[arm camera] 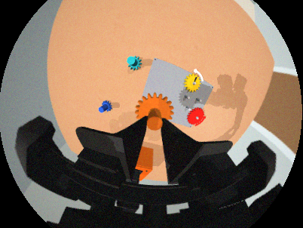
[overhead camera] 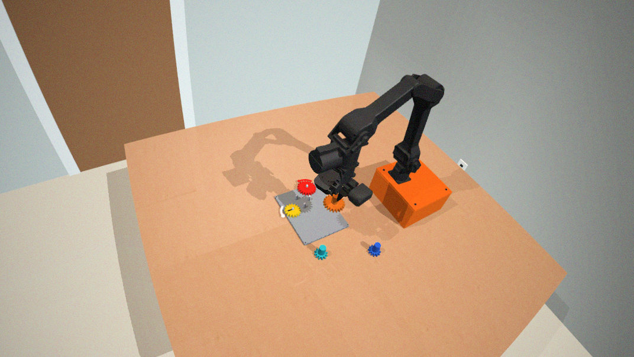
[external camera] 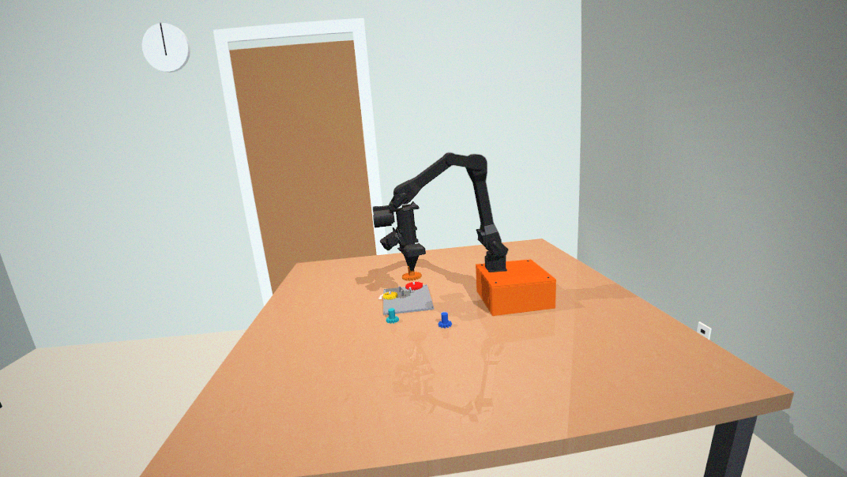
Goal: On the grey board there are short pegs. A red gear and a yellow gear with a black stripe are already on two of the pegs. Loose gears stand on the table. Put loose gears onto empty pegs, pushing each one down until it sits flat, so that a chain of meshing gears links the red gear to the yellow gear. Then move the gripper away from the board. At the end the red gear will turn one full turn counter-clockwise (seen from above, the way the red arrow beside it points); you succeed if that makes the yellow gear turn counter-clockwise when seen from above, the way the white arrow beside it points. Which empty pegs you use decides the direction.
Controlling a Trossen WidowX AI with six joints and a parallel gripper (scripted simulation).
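Observation:
My gripper (overhead camera: 337,197) (external camera: 411,270) (arm camera: 154,119) is shut on the stem of the orange gear (overhead camera: 333,204) (external camera: 412,276) (arm camera: 154,103). It holds that gear in the air, above the board's edge nearest the base. The grey board (overhead camera: 316,227) (external camera: 408,304) (arm camera: 161,77) lies on the table. The red gear (overhead camera: 306,187) (external camera: 413,286) (arm camera: 196,116) and the striped yellow gear (overhead camera: 292,210) (external camera: 389,295) (arm camera: 191,82) sit on it. Short pegs stand between them in the held gear's shadow. A teal gear (overhead camera: 321,252) (external camera: 391,316) (arm camera: 134,62) and a blue gear (overhead camera: 374,249) (external camera: 444,321) (arm camera: 105,106) stand on the table.
The orange base box (overhead camera: 421,191) (external camera: 521,294) (arm camera: 145,158) carries the arm, to the right of the board in the top and exterior views. A white arrow (overhead camera: 281,211) (arm camera: 199,74) curves beside the yellow gear. The teal and blue gears stand off the board.

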